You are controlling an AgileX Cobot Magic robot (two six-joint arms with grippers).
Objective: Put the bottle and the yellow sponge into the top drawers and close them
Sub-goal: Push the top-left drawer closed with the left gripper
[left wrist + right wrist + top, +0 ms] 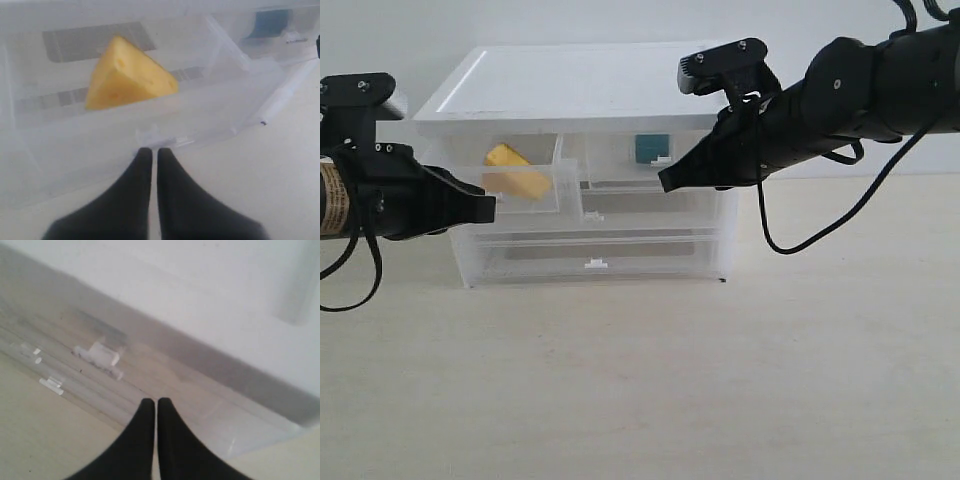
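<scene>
Sponge (pixel 510 157) sits in the open left drawer (pixel 535 205), bottle (pixel 650 148) in the seemingly shut right drawer (pixel 615 150); left end effector (pixel 490 207) and right end effector (pixel 665 183) are closed, empty.

Left gripper (pixel 488 207): fingers pressed together, tip at the front face of the left top drawer; contact cannot be told.
Left top drawer (pixel 563 192): stands out from the white cabinet (pixel 570 85), right at that tip.
Yellow sponge (pixel 515 170): lies inside this drawer, just beyond the left gripper's tip.
Right gripper (pixel 666 183): fingers together, tip just below the right top drawer's tab handle.
Right top drawer (pixel 610 150): sits further in than the left one.
Bottle (pixel 650 148): teal band shows through the drawer front, just above the right gripper's tip.
</scene>
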